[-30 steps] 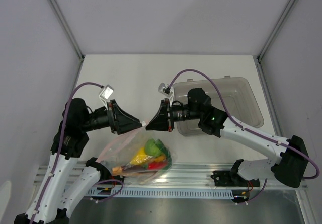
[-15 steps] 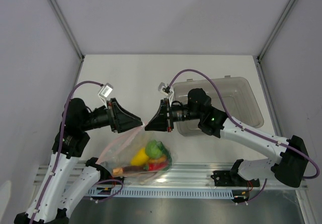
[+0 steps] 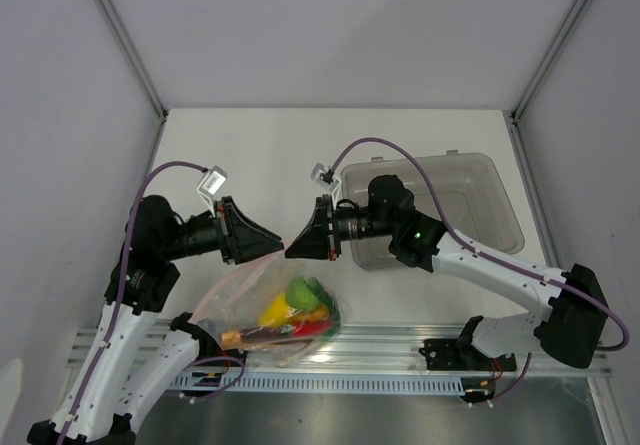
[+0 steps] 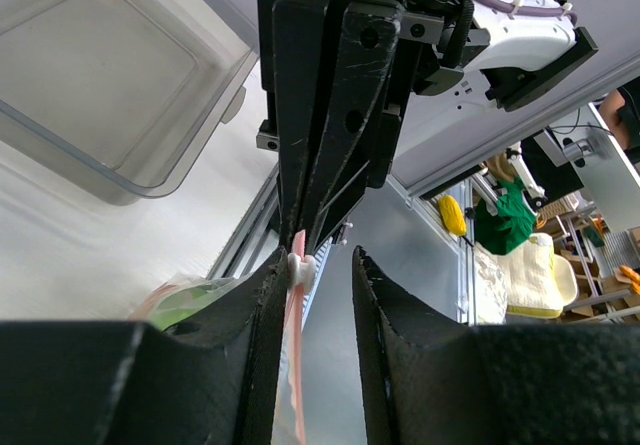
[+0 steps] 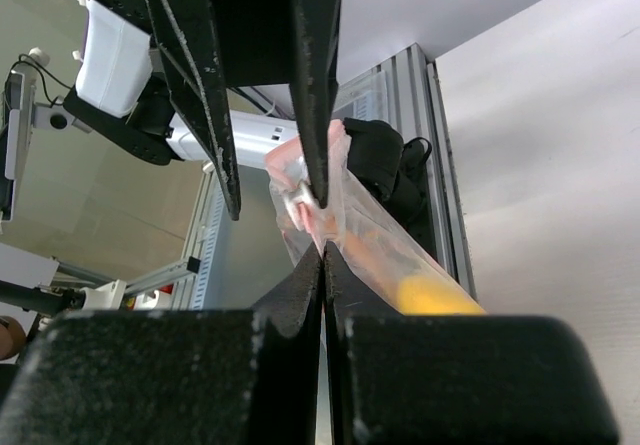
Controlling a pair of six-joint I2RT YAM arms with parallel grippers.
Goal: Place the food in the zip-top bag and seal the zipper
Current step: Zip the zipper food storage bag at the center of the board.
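The zip-top bag [image 3: 240, 293] hangs between my two grippers above the table's near edge. The food [image 3: 303, 307] lies heaped in its lower right corner: a green round fruit, a yellow fruit and a red chili. My right gripper [image 3: 291, 249] [image 5: 323, 250] is shut on the bag's mouth edge. In the right wrist view the clear film [image 5: 390, 250] runs out past its tips. My left gripper [image 3: 273, 247] [image 4: 318, 257] faces it tip to tip, open with a narrow gap. The pink zipper [image 4: 295, 335] and its white slider [image 4: 300, 268] rest against the left finger.
A grey translucent bin [image 3: 480, 180] stands on the table behind the right arm and also shows in the left wrist view [image 4: 100, 75]. An aluminium rail [image 3: 400, 340] runs along the near edge under the bag.
The left gripper's jaws have drawn closer together around the zipper strip. The right arm has edged slightly left, still holding the bag's edge.
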